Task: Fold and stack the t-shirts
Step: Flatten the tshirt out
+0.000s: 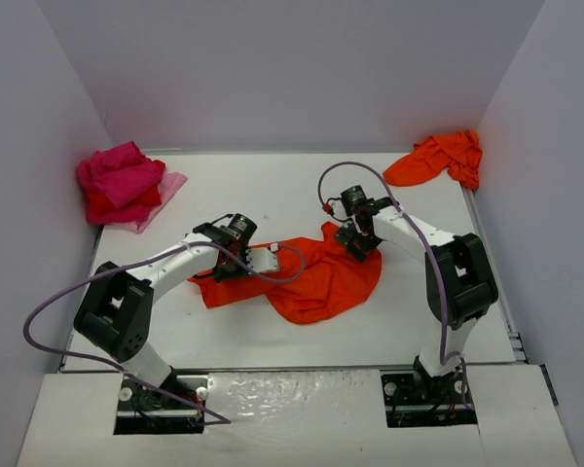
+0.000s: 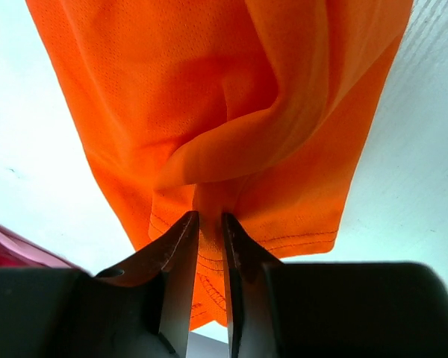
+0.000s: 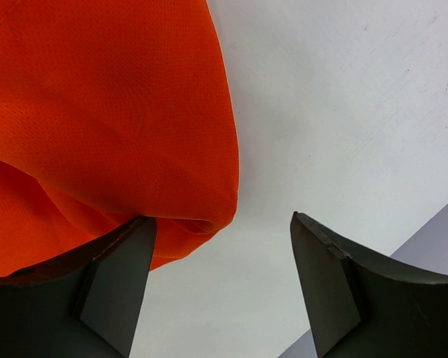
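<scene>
An orange-red t-shirt [image 1: 321, 277] lies crumpled flat in the middle of the table. My left gripper [image 1: 236, 261] is at its left end. In the left wrist view the shirt [image 2: 231, 112] bunches up in front of the left gripper [image 2: 209, 220], whose jaws pinch its stitched hem. My right gripper [image 1: 360, 241] hangs over the shirt's upper right corner. In the right wrist view the right gripper [image 3: 222, 220] stands open, a rolled edge of the shirt [image 3: 104, 112] touching its left finger [image 3: 123, 276], bare table between the fingers.
A pile of magenta, red and pale pink t-shirts [image 1: 122, 185] sits at the back left; its pink edge [image 2: 7, 250] shows in the left wrist view. Another orange-red t-shirt [image 1: 443, 158] lies crumpled at the back right corner. Grey walls enclose the white table [image 1: 273, 185].
</scene>
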